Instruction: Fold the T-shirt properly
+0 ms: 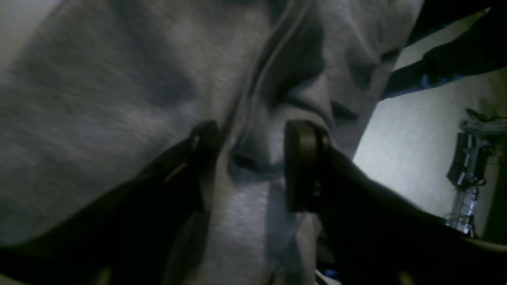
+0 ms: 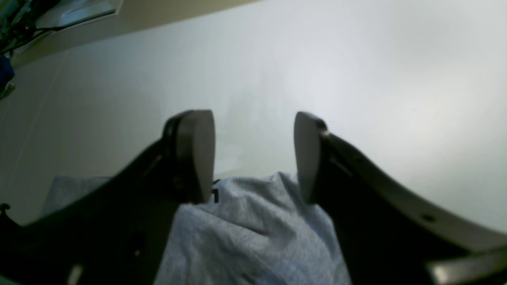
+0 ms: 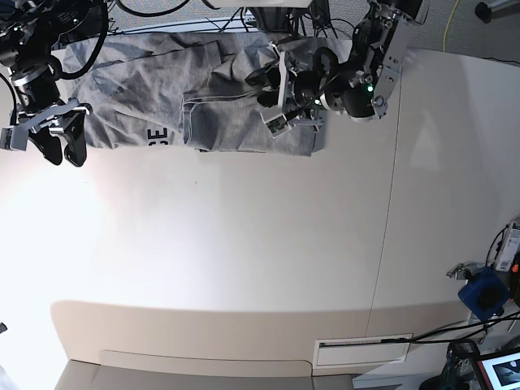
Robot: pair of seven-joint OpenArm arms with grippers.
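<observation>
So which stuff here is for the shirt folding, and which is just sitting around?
For the job:
- T-shirt, grey, bunched at the table's far edge
- left gripper, open over the shirt
- right gripper, open, by the shirt's edge

Just lying about:
- blue object
- cables
- table

The heather-grey T-shirt [image 3: 162,101] is lying rumpled along the table's far edge, one side folded over into a creased flap, black lettering showing at its near hem.
</observation>
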